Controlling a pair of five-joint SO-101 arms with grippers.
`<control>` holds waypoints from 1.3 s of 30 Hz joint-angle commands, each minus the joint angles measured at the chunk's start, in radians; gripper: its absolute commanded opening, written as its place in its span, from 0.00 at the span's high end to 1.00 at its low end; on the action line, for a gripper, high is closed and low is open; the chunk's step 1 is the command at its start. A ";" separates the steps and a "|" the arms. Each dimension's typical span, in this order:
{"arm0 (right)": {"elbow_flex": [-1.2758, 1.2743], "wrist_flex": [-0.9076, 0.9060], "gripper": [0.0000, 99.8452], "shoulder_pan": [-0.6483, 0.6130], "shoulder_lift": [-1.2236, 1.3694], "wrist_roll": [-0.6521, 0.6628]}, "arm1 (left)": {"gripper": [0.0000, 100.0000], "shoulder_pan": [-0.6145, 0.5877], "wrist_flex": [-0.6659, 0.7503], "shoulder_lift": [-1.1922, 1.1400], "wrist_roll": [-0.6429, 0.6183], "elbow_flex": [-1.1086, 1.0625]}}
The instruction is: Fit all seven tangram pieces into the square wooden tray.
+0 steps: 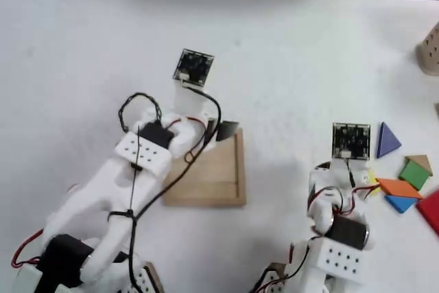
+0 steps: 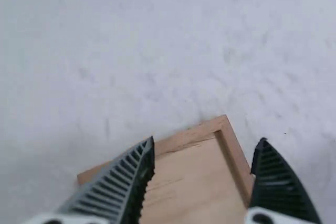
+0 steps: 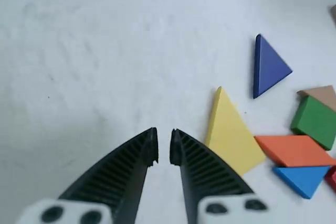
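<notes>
Right tool [image 3: 164, 148] nearly pressed together, empty, just beside flat yellow triangle piece [image 3: 231, 135]; should spread, straddle two edges squarely.

Near the middle of the desk [image 1: 288, 53]: square wooden tray [image 1: 212, 176], lying flat. Over its far right corner: left gripper [image 2: 205, 148]. Well to the right, near the desk's right edge: loose tangram pieces [image 1: 401, 186], bunched together, with one triangle [image 1: 387, 140] behind the rest. Just left of them: right gripper [image 3: 164, 142], beside another triangle [image 3: 231, 135].
</notes>
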State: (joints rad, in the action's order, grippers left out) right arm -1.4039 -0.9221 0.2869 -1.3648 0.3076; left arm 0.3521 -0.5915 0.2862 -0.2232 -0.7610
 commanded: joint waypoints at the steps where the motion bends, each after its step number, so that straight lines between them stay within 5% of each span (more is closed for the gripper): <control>1: 0.089 0.090 0.94 0.018 0.213 -0.006 | 0.70 0.007 0.026 0.028 -0.023 0.005; 15: 0.623 -0.097 0.87 0.351 0.725 -0.008 | 0.71 0.007 0.121 -0.074 -0.023 0.014; 29: 0.868 0.084 0.84 0.289 1.182 -0.040 | 0.70 0.001 0.120 -0.073 -0.023 0.014; 39: 1.237 0.056 0.80 0.251 1.569 -0.038 | 0.70 -0.001 0.126 -0.073 -0.023 0.014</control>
State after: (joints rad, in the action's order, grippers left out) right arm -0.2961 -0.8623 0.5524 0.1511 0.2785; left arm 0.3521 -0.4994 0.2079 -0.2232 -0.7610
